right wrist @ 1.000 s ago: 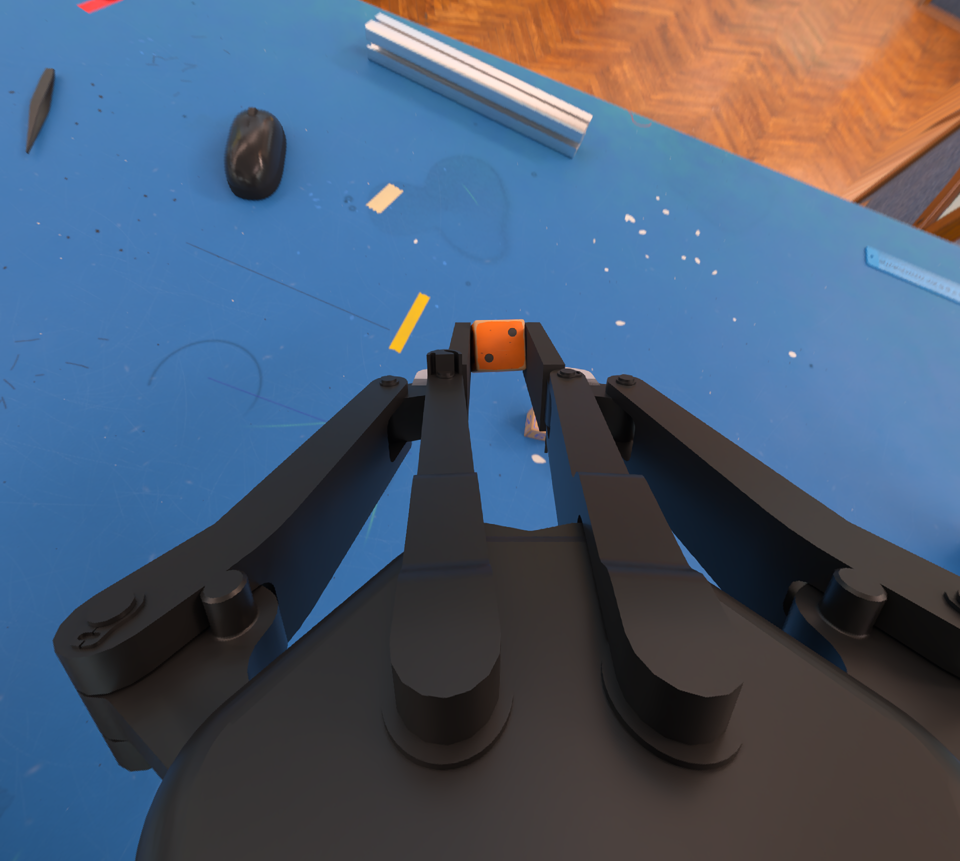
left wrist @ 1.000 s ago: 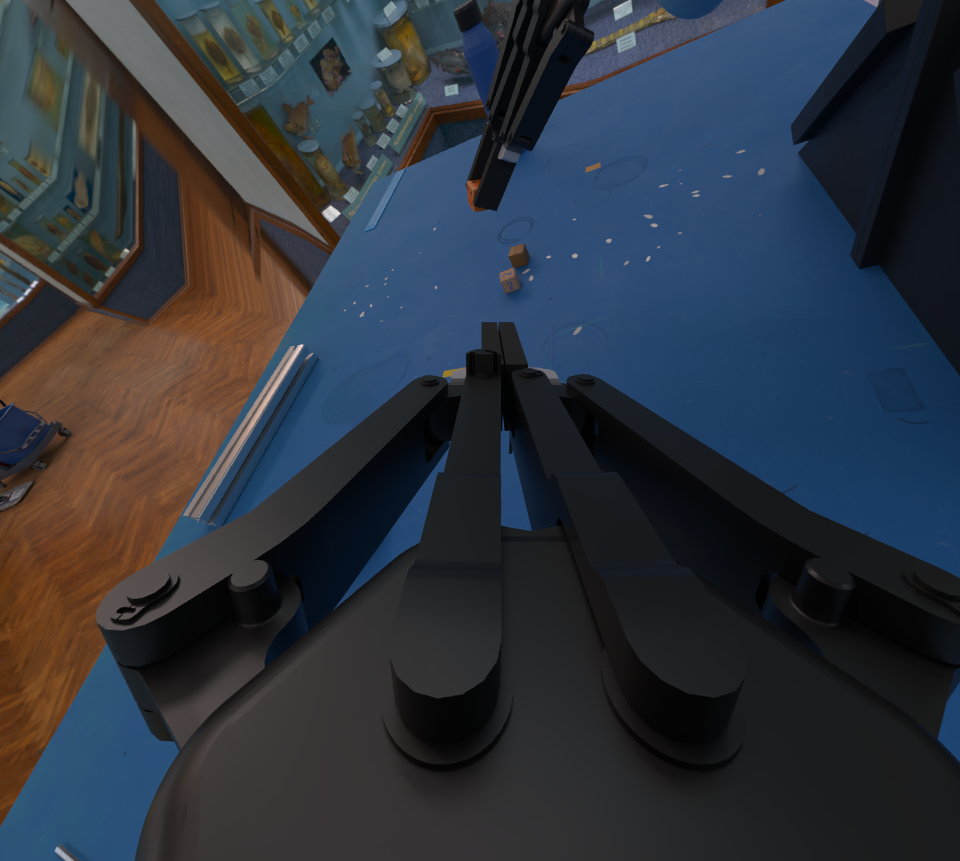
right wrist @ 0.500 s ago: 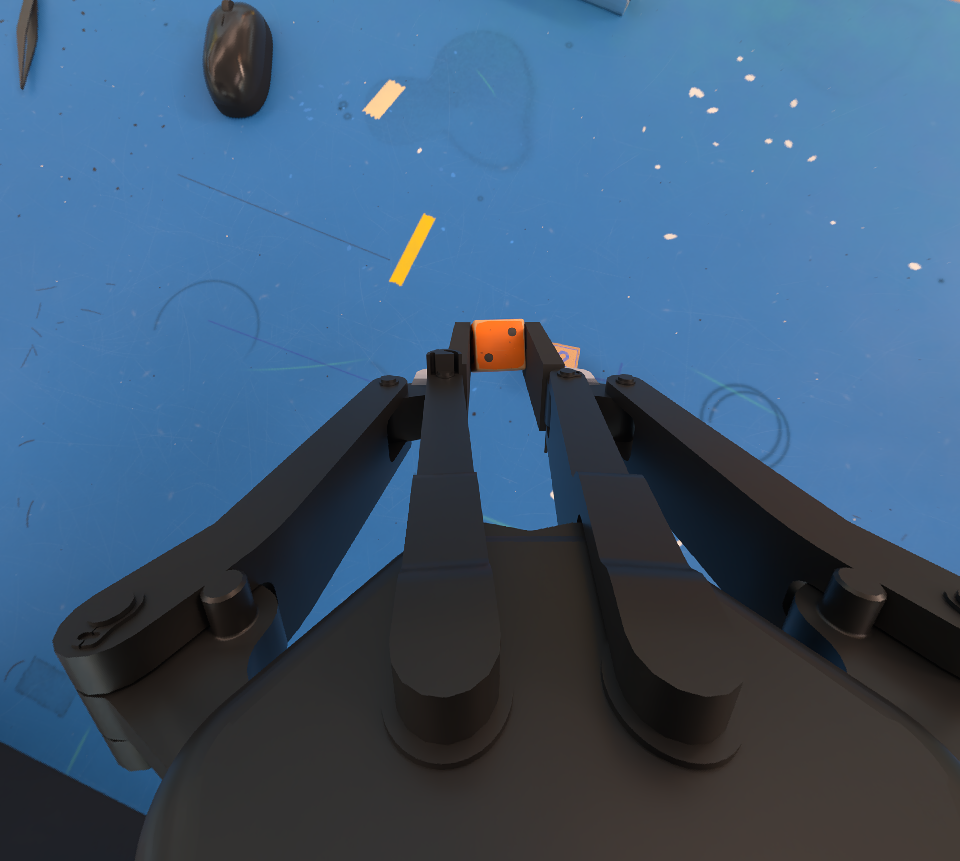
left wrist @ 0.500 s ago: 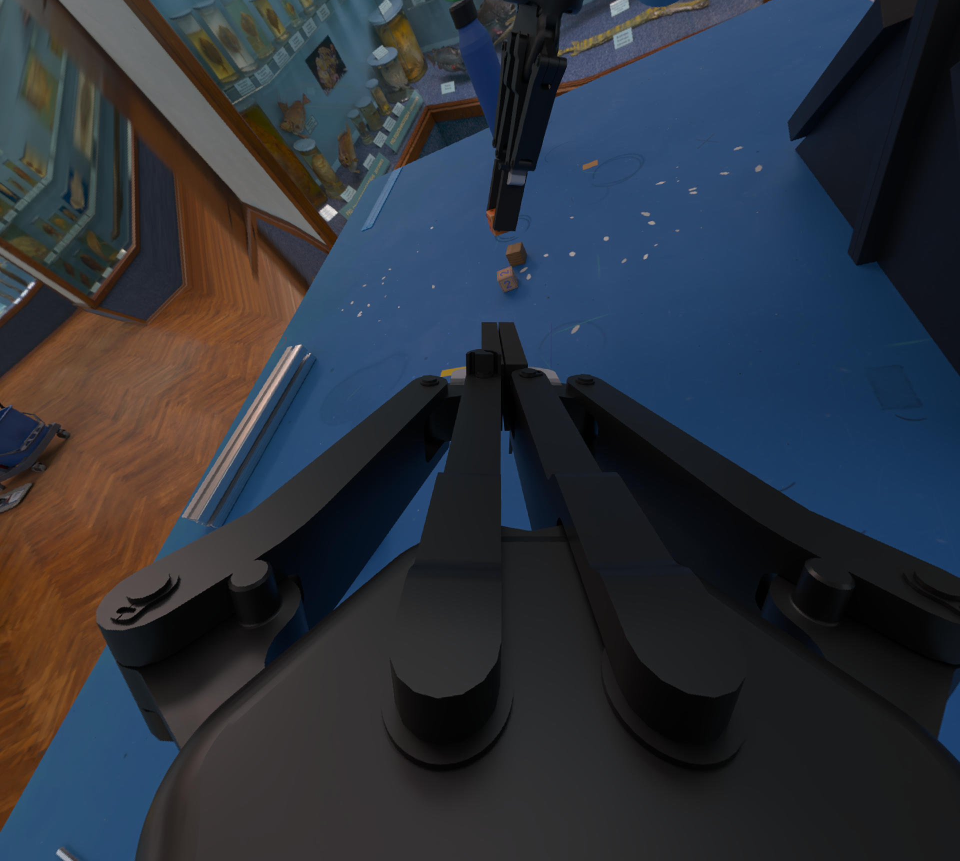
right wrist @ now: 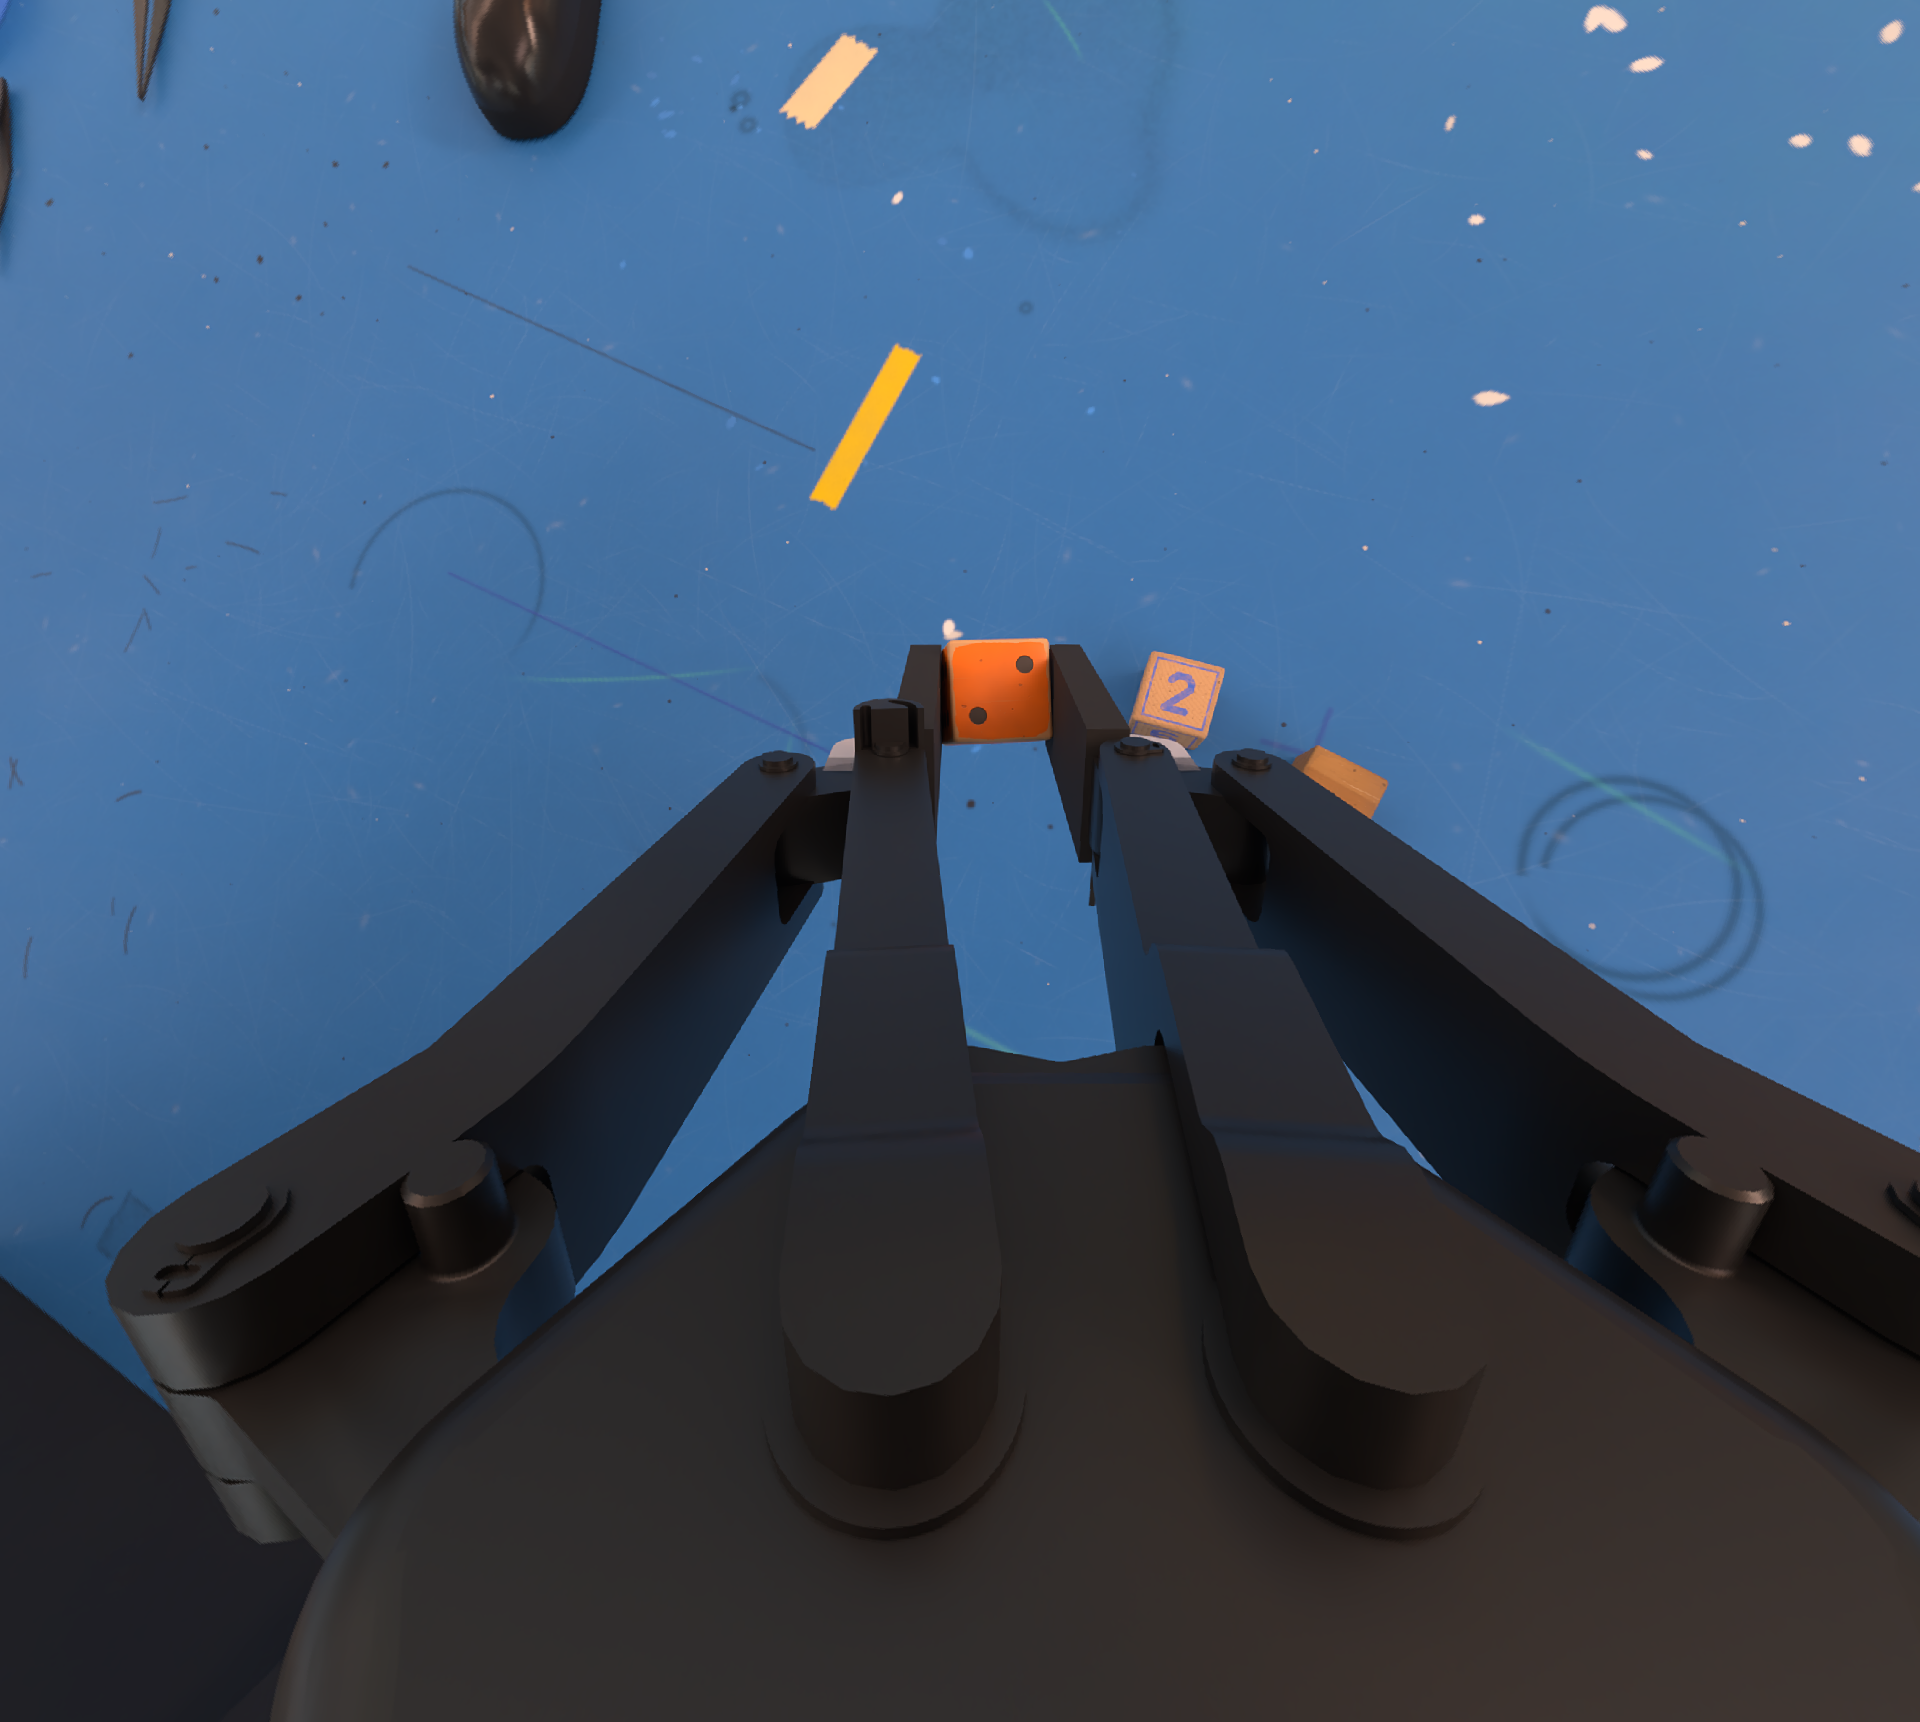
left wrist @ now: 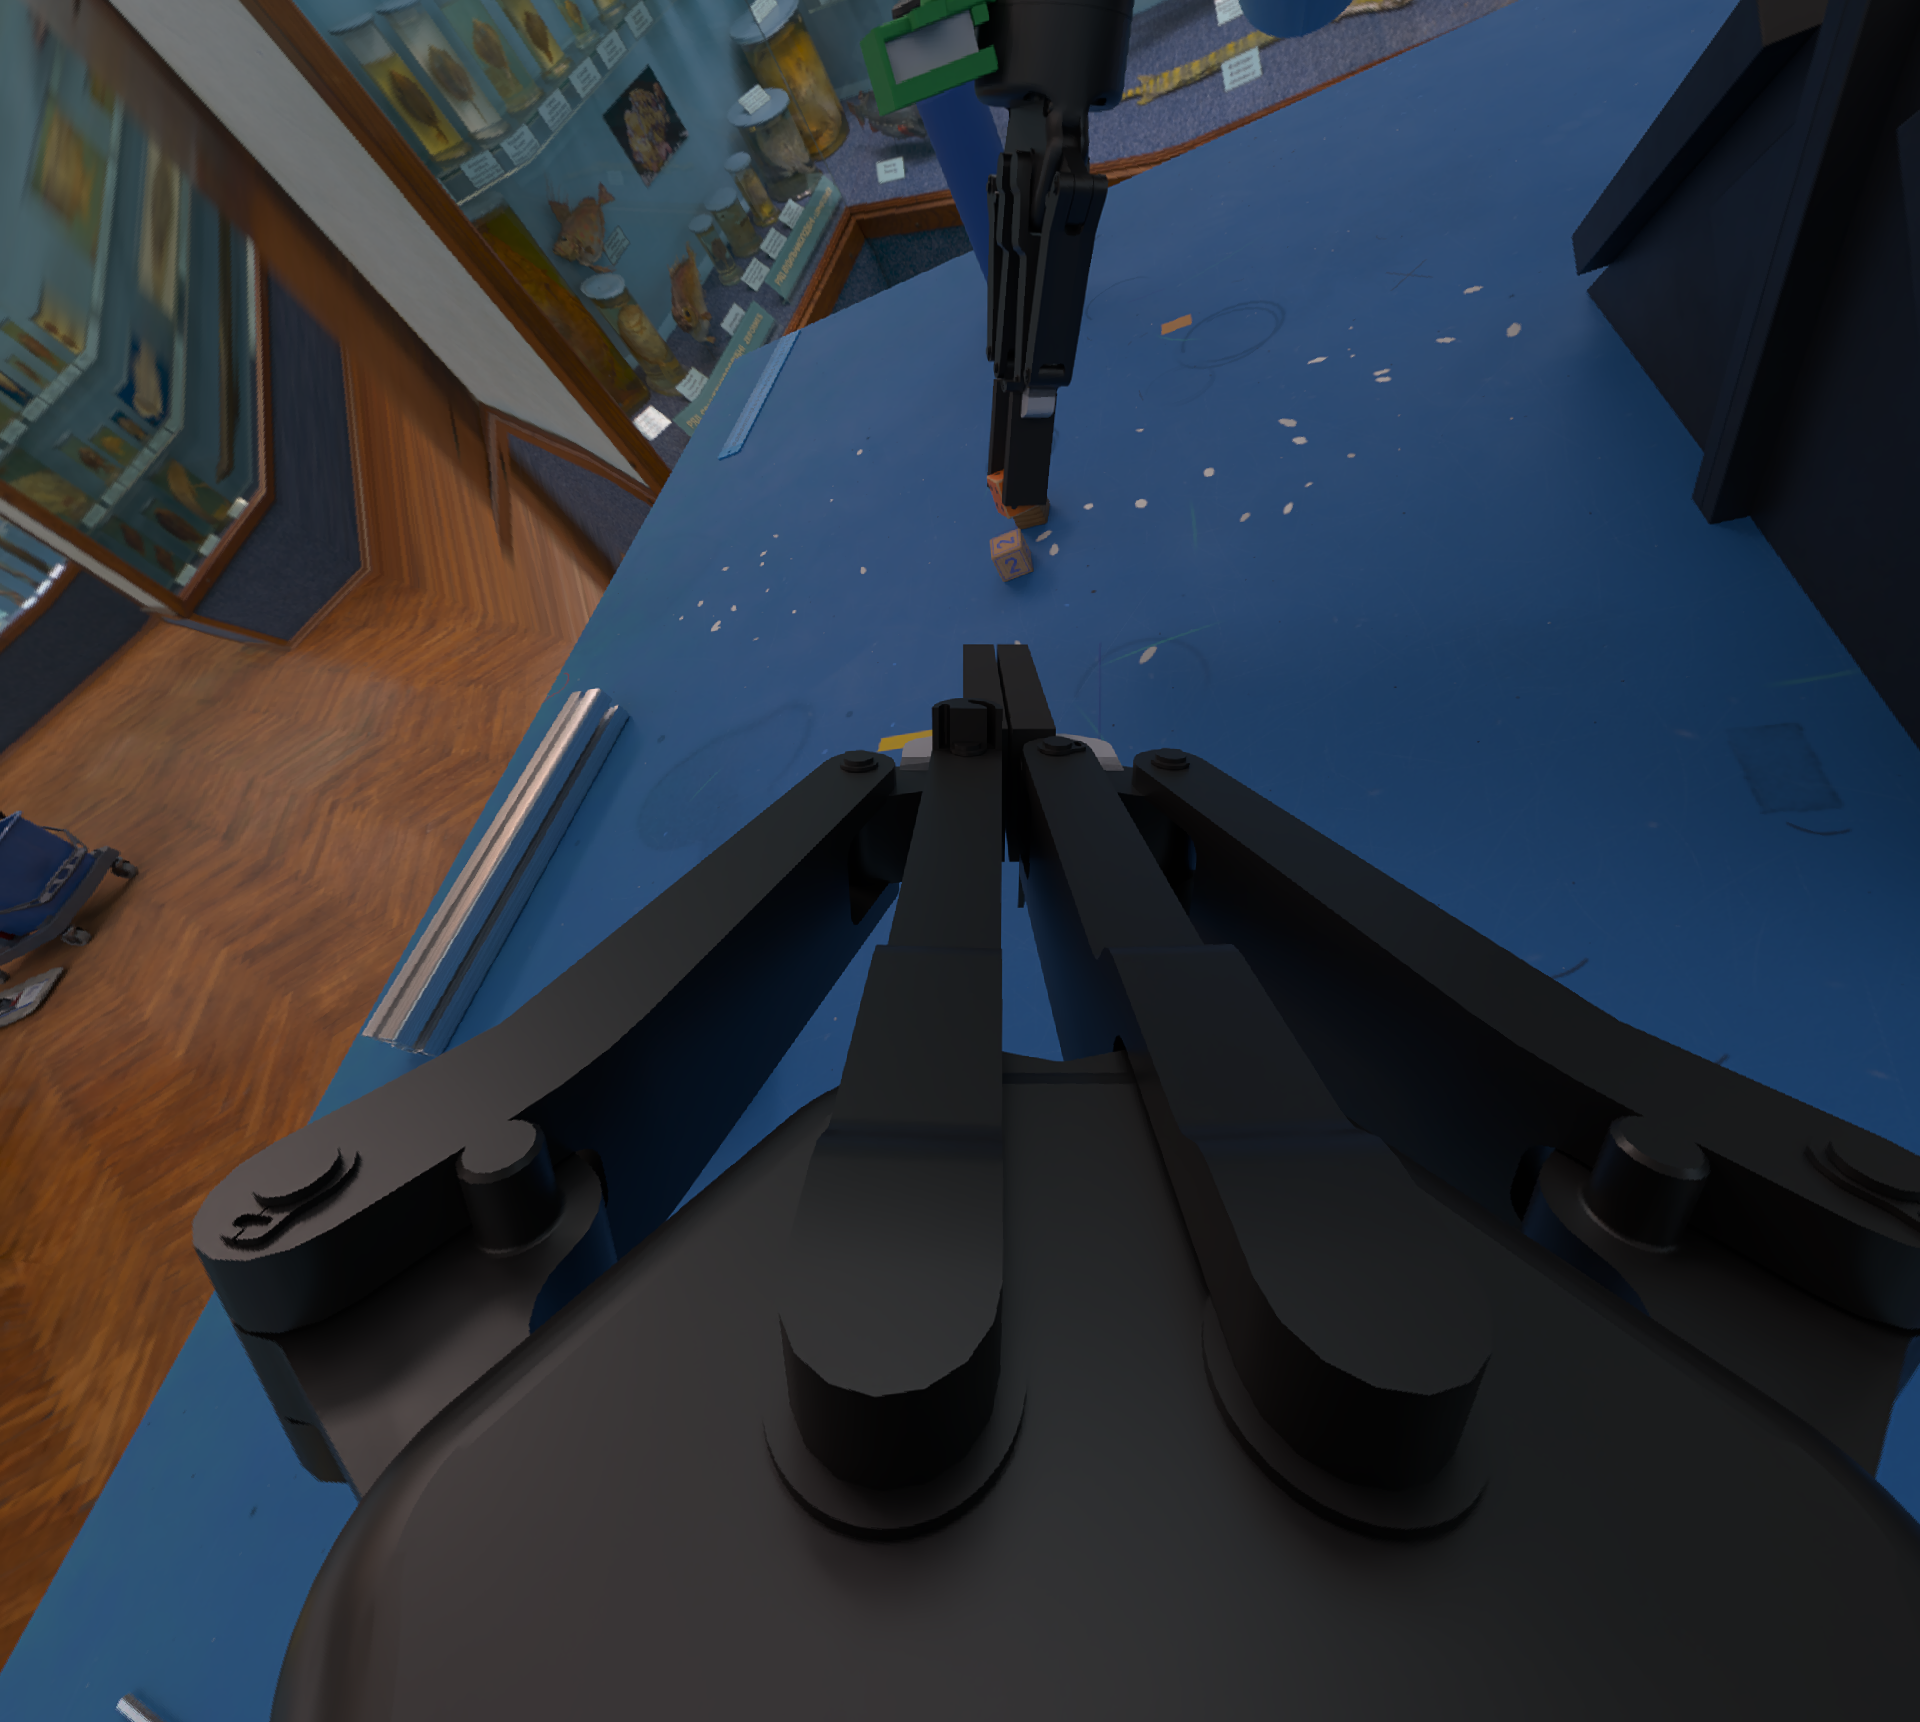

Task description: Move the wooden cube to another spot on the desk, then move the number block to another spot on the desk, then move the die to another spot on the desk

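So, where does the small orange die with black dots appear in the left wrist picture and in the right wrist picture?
Left wrist view: the small orange die is upper centre, only a sliver at the tip of the far right gripper.
Right wrist view: the die is at centre, clamped between the gripper's fingers.
Shared landmark: the pale wooden number block, on the blue desk just beside the die.

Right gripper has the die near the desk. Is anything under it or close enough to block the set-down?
Nothing visible lies under the die. The number block sits just beside the right gripper, and the wooden cube is a little farther that way. Other sides are bare desk.
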`<control>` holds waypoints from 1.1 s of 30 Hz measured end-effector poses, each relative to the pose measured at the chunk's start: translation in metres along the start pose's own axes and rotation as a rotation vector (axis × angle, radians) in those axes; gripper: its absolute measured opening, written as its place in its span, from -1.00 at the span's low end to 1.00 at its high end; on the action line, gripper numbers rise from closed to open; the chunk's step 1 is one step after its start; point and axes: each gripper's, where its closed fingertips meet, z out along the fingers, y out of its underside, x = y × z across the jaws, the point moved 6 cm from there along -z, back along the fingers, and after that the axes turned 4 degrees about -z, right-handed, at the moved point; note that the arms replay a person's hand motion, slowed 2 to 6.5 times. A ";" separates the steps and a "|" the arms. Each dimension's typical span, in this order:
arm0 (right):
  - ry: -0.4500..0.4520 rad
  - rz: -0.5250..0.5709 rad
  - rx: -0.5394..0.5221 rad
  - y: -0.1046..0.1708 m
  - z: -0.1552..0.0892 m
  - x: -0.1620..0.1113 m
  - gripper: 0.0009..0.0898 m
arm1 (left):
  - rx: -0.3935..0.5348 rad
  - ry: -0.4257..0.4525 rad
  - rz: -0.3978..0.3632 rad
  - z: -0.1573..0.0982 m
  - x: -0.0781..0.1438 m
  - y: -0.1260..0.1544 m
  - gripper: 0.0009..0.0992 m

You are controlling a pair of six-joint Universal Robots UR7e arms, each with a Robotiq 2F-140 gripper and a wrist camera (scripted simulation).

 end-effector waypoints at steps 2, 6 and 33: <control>-0.014 -0.007 -0.007 0.001 0.004 0.001 -0.40 | -0.001 0.000 0.000 0.000 0.000 0.000 -1.00; -0.036 -0.021 -0.022 0.004 0.012 0.002 -0.40 | -0.002 0.000 0.000 0.000 0.000 0.000 -1.00; -0.016 -0.145 -0.147 0.015 0.054 0.006 -0.40 | -0.003 0.001 -0.012 0.002 -0.002 0.002 -1.00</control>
